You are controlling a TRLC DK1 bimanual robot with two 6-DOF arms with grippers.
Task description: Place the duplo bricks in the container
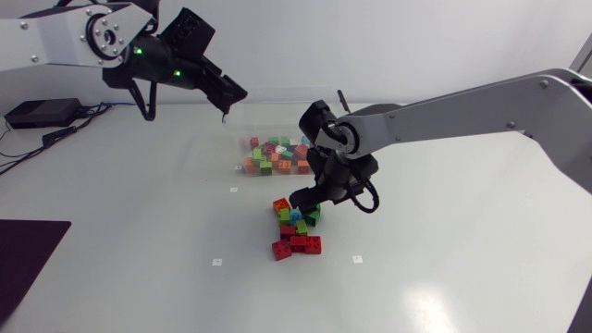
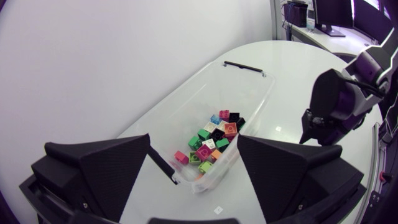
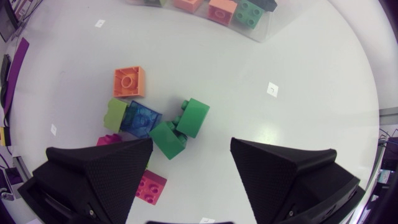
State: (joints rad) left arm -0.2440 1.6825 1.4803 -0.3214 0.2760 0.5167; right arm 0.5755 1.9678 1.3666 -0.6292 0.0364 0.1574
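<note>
Loose duplo bricks [image 1: 294, 229] lie in a small pile on the white table, with red ones at its near side. My right gripper [image 1: 310, 200] hangs just over the pile, open. In the right wrist view two green bricks [image 3: 180, 127] lie on the table between its spread fingers [image 3: 106, 177], neither finger touching them. An orange brick [image 3: 129, 81], a lime one [image 3: 115, 114], a clear blue one [image 3: 143, 118] and a magenta one [image 3: 151, 185] lie beside them. The clear container [image 1: 236, 159] holds several bricks [image 2: 211, 144] at one end. My left gripper [image 2: 194, 186] hovers open and empty high up to the left of it.
The container [image 2: 249, 93] is long, with a black clip at its far end, and most of its floor is bare. Small white markers dot the table [image 1: 216, 262]. A dark mat [image 1: 28, 254] lies at the front left edge, and cables and a black box at the back left.
</note>
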